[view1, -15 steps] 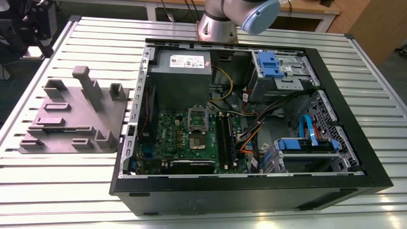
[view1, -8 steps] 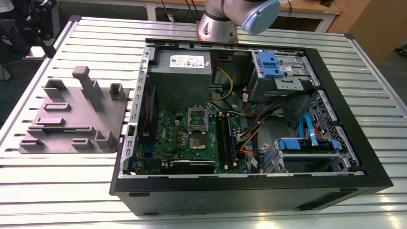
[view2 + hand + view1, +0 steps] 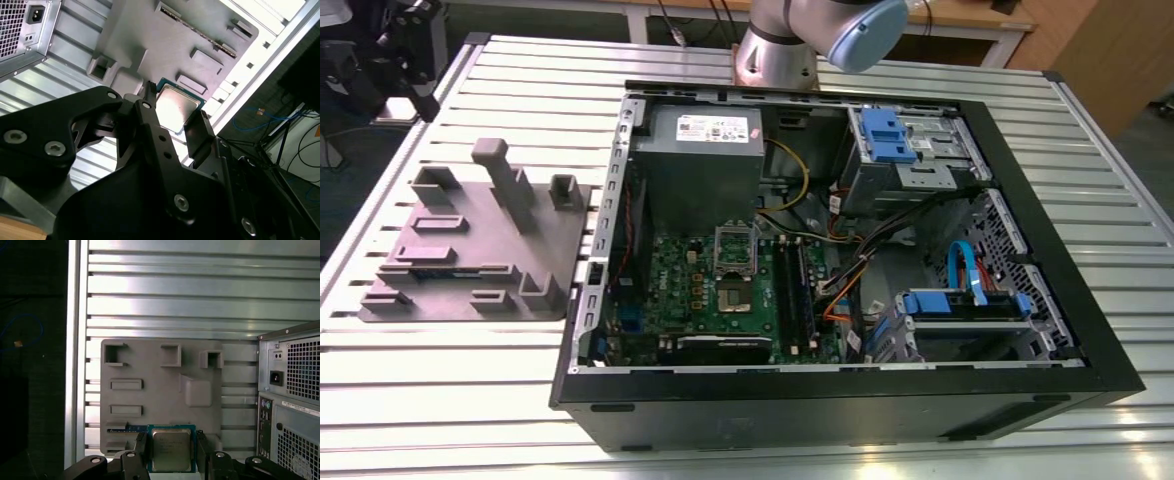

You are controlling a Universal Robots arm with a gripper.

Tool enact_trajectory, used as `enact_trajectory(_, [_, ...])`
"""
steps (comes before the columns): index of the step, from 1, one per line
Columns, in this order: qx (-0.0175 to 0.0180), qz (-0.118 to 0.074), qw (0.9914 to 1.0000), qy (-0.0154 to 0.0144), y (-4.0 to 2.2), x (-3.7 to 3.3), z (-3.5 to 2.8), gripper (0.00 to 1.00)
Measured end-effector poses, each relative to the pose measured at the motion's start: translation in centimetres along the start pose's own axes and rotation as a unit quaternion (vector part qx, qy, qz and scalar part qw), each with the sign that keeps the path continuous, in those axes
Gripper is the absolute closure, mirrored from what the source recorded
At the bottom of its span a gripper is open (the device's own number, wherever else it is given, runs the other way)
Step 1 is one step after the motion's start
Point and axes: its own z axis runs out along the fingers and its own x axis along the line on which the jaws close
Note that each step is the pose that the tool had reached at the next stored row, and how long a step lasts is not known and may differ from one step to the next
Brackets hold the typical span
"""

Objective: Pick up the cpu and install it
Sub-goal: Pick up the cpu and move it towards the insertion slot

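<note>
In both wrist views the cpu (image 3: 171,450) (image 3: 172,102), a flat square chip with a shiny metal top and a dark rim, sits between my gripper's (image 3: 171,439) (image 3: 176,111) two black fingers. The gripper is shut on the cpu and holds it well above the grey moulded tray (image 3: 160,385) (image 3: 165,45). In the exterior view that tray (image 3: 467,240) lies at the left of the open computer case (image 3: 854,400). The silver socket frame (image 3: 735,250) stands open on the green motherboard (image 3: 680,290) inside the case.
Upright posts rise from the tray (image 3: 494,160). A thin memory strip (image 3: 125,429) lies in one tray slot. The case's rear panel with its power inlet (image 3: 276,377) is beside the tray. Cables and blue drive brackets (image 3: 887,135) crowd the case's right side. The arm's base (image 3: 781,50) stands behind the case.
</note>
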Motion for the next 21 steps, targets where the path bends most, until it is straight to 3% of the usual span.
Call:
enact_trajectory(15, [-0.0001, 0.000, 1.00000, 0.0000, -0.01, -1.24, 0.02, 0.53])
enact_trajectory(21, [0.0000, 0.000, 1.00000, 0.0000, -0.01, -1.32, 0.02, 0.53])
